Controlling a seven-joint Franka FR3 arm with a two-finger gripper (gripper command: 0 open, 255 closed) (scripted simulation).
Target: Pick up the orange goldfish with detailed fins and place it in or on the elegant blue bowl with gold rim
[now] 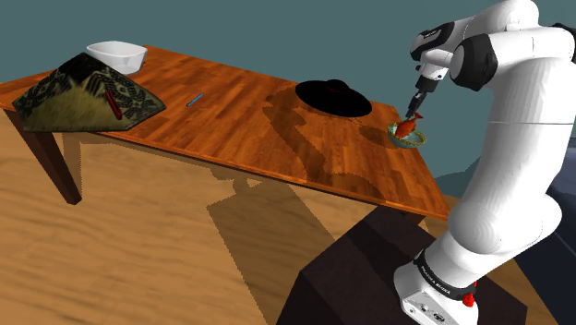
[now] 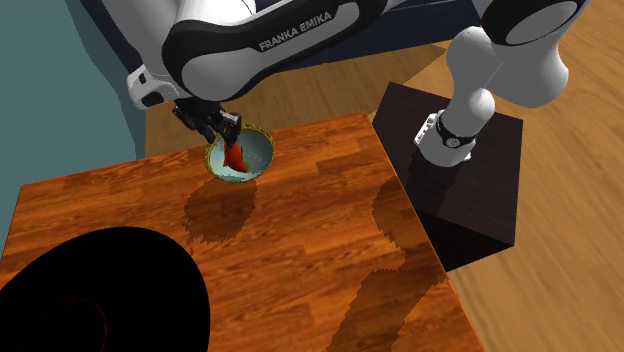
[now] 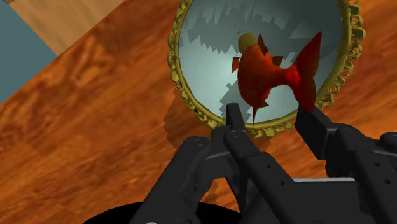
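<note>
The goldfish (image 3: 261,73) is orange-red, darkening to deep red at its forked tail, with spiky pointed fins along its body. It hangs tilted just above the inside of the bowl (image 3: 203,63), pinched at the tips of the black gripper (image 3: 268,114). The bowl is round and shallow, pale blue inside, with a knobbly gold rim. It stands upright on the wooden table top (image 1: 277,120) near a corner, at the right of the shoulder view's middle and in the upper left-centre of the second exterior view.
</note>
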